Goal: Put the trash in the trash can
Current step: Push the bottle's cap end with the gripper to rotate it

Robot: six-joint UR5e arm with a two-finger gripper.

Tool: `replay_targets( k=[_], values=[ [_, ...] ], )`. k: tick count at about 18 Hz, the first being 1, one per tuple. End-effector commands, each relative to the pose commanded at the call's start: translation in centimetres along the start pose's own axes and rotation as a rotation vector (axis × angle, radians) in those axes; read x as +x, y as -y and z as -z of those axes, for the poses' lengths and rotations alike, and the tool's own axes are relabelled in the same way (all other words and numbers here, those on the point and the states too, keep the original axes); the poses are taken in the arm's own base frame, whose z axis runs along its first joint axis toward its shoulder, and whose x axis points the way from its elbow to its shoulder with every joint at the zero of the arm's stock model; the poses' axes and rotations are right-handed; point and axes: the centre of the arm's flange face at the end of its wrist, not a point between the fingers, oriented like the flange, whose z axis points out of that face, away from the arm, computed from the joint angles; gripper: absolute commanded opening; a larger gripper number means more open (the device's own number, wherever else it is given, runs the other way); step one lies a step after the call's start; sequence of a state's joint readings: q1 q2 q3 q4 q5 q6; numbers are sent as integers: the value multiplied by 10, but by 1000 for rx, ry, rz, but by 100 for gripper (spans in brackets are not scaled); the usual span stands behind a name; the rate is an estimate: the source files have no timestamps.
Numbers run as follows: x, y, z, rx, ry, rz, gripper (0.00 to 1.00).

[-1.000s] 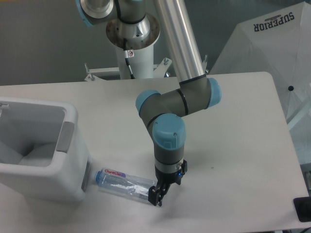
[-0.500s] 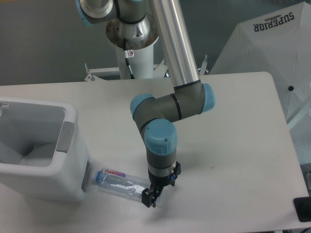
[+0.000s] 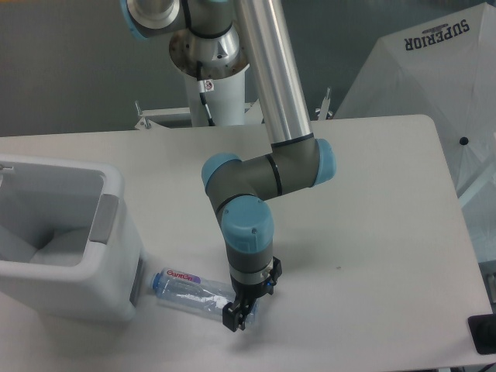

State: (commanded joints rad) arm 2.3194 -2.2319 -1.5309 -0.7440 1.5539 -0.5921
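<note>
A small clear plastic bottle [image 3: 188, 290] with a blue cap and red-lettered label lies on its side on the white table, cap toward the trash can. The trash can [image 3: 70, 293] is a boxy white bin with a grey handle panel, standing at the left, just beside the bottle's cap. My gripper [image 3: 239, 313] points down at the bottle's base end, low over the table. Its dark fingers [image 3: 230, 318] appear to stand open on either side of that end, and the view is too small to show contact.
The arm's base column [image 3: 217, 85] rises at the back of the table. A white cover printed SUPERIOR [image 3: 434, 70] stands beyond the right edge. A dark object [image 3: 484, 335] sits at the lower right corner. The table's front edge runs close below the bottle.
The gripper and wrist have come down a little and shifted slightly left over the bottle's base end. The bottle and the trash can have not moved.
</note>
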Motion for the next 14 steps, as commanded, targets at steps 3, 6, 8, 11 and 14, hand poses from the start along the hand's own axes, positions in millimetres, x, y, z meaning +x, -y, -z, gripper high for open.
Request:
replay_targets(
  k=[3, 6, 8, 11, 14],
  values=[
    [2, -3, -3, -6, 3, -4, 100],
    [3, -6, -6, -9, 9, -9, 92],
    [5, -8, -7, -12, 7, -12, 85],
    [7, -9, -4, -12, -1, -15, 78],
    [7, -10, -6, -15, 1, -15, 71]
  ],
)
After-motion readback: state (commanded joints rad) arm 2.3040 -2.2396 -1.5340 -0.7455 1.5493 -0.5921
